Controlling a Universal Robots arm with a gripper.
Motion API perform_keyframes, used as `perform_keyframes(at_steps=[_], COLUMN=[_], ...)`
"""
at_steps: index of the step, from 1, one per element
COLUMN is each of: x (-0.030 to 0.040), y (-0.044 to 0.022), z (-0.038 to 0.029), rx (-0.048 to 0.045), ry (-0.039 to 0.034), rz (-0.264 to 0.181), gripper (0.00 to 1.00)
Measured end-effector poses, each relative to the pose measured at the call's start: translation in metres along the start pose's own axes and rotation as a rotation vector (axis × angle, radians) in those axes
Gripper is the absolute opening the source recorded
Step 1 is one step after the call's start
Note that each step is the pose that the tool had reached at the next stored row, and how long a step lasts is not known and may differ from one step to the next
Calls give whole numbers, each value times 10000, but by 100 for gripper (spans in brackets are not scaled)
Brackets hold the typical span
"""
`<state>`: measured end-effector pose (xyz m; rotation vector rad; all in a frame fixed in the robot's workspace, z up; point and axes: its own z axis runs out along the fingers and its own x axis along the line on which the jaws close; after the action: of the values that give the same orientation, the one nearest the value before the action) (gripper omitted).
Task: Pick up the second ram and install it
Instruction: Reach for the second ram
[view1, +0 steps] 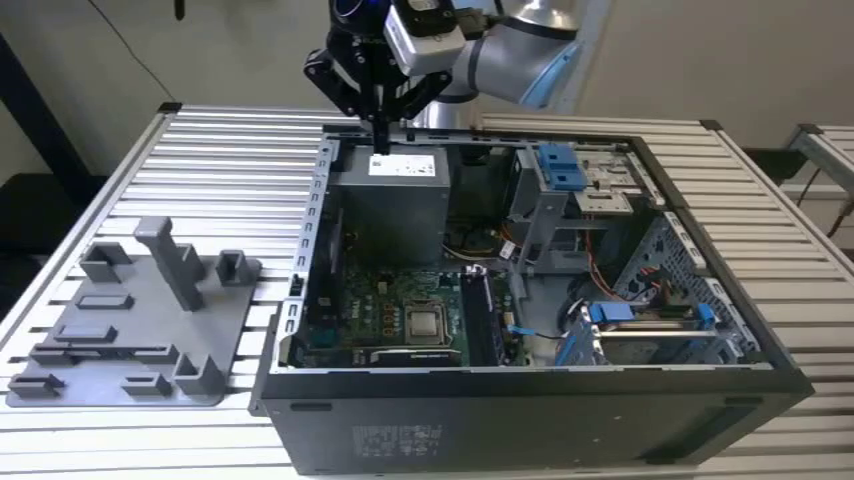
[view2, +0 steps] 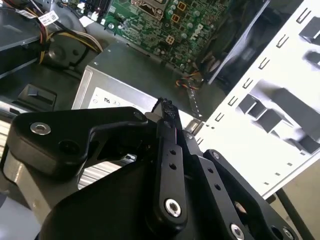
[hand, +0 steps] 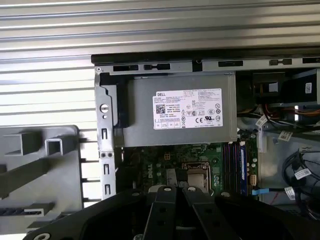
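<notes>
The end effector (view1: 380, 145) hangs just above the power supply (view1: 390, 205), fingers (view2: 169, 150) seemingly pressed together. The tray (view1: 140, 325) lies on the counter (view1: 227, 150), well apart from the supply.

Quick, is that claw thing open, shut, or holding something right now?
Gripper: shut, fingers pressed together with nothing visible between them, hovering over the grey power supply box.

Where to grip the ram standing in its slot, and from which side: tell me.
Grip the ram by its long top edge, pinching its two flat faces, and come straight down from above. It stands on edge beside the processor with its lower edge seated, so likely only the top is free.
</notes>
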<state>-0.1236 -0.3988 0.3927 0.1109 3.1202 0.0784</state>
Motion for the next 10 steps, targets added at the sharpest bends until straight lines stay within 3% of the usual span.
perform_keyframes(at_steps=[6,10], x=[112,147], y=[-7,-10], z=[0,-1], rx=[-40,-118], ry=[27,240], rz=[1,9], gripper=[11,11])
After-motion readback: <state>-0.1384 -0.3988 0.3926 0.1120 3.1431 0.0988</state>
